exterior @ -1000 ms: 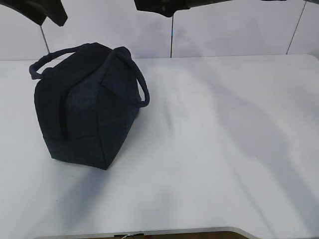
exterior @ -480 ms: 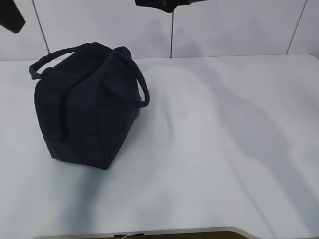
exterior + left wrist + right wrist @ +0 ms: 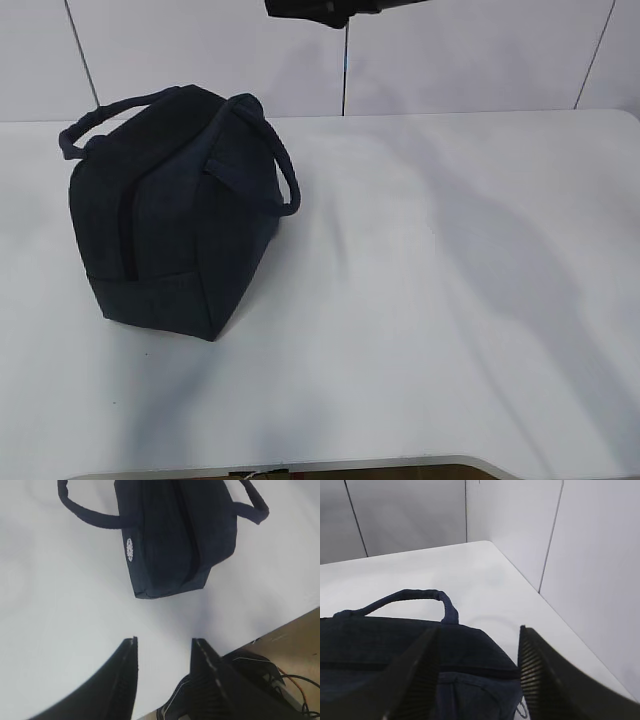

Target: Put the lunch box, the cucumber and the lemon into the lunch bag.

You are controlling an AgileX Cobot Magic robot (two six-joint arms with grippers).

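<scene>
Navy fabric, zipped shut: the lunch bag stands on the left part of the white table, its long axis running from the near-left toward the far-right, the zipper seam along the top and 2 loop handles spread to either side. A small white logo shows on one flank. The left gripper hangs high above the table beside the bag, fingers parted and holding nothing. The right gripper hovers just over the bag's top, likewise spread and empty.
</scene>
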